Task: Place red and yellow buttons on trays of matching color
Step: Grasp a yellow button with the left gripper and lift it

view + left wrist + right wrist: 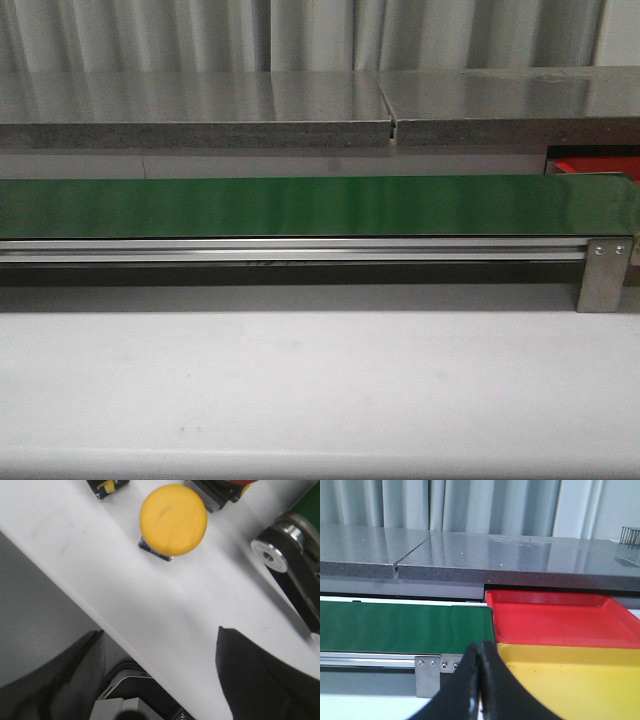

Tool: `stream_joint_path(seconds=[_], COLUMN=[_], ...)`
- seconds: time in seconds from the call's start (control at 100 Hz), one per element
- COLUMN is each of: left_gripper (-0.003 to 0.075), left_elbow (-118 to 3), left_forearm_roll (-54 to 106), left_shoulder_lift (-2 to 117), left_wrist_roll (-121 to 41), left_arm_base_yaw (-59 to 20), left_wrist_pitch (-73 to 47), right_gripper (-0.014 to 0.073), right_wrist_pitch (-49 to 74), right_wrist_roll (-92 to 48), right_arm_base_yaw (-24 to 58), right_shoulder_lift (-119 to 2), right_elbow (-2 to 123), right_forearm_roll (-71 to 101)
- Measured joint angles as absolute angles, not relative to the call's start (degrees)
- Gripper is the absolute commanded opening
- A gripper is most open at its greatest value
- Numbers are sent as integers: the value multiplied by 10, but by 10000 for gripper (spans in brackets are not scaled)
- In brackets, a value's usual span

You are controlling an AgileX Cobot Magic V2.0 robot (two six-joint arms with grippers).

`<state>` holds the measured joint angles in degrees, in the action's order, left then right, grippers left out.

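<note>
yellow button (173, 519) — beyond spread left gripper (165, 680) (apparently untouched) | table (165, 610)

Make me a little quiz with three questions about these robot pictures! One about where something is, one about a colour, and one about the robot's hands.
1. Where is the red tray compared with the yellow tray?
A. Right beside it, on the far side
B. Stacked on top of it
C. Up on the grey shelf

2. What colour is the conveyor belt?
A. Blue
B. Green
C. Orange

3. How is the right hand?
A. Wide open
B. Gripping a button
C. Shut, holding nothing

Answers:
1. A: the right wrist view shows the two trays edge to edge past the belt's end, red farther away.
2. B: the belt is green in the front view.
3. C: its two fingers meet with nothing between them. The left hand is open, spread above the white table near the yellow button.
</note>
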<state>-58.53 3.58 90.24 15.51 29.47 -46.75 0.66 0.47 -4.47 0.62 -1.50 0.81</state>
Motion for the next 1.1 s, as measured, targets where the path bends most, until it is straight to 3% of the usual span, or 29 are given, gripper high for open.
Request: stream_joint_path(seconds=[0.7,0.96,1.1], left_gripper=[465,220,183], left_elbow=[-712,-715,-715], left_forearm_roll=[40,40,40], left_shoulder_lift=[1066,1067,1067], left_wrist_roll=[154,154,154], left_arm_base_yaw=[298,298,298], left_wrist_pitch=[-456,-445,-442], right_gripper=[-74,-74,-74], right_wrist_pitch=[7,7,7], right_wrist_roll=[5,5,5], right_arm_base_yaw=[-45,-45,-45], right_shoulder_lift=[6,6,6], right_elbow=[-15,-15,-15], right_forearm_roll=[8,8,8])
